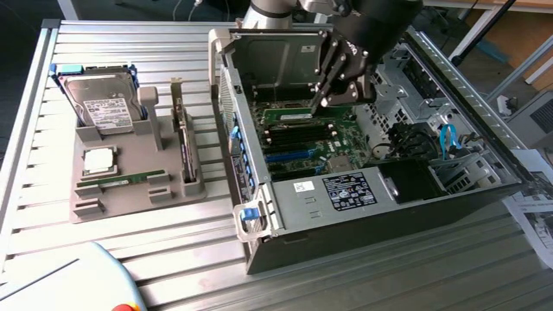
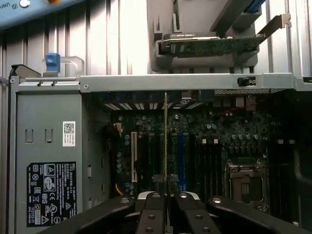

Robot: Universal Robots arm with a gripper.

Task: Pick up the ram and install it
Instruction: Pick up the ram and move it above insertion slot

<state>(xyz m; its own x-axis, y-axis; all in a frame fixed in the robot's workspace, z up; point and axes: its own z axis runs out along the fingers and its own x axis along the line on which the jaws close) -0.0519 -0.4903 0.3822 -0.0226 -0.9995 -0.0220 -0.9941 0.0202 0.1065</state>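
My gripper (image 1: 322, 102) reaches down into the open computer case (image 1: 259, 214) and is shut on the ram (image 1: 289, 115), a narrow green board held level just above the motherboard's black memory slots (image 1: 298, 134). From the wrist, the ram (image 2: 165, 141) appears edge-on as a thin strip running out from between the two black fingers (image 2: 151, 214), lined up along the slots (image 2: 158, 146) near the blue ones (image 2: 181, 156). The gripper (image 2: 167, 197) pinches it around the middle.
A grey holder (image 1: 129, 201) at the exterior view's left carries a silver hard drive (image 1: 103, 107), a square processor chip (image 1: 98, 160), another green stick (image 1: 121, 180) and an upright card (image 1: 183, 146). Drive cages and blue cables (image 1: 447, 139) crowd the case's far side.
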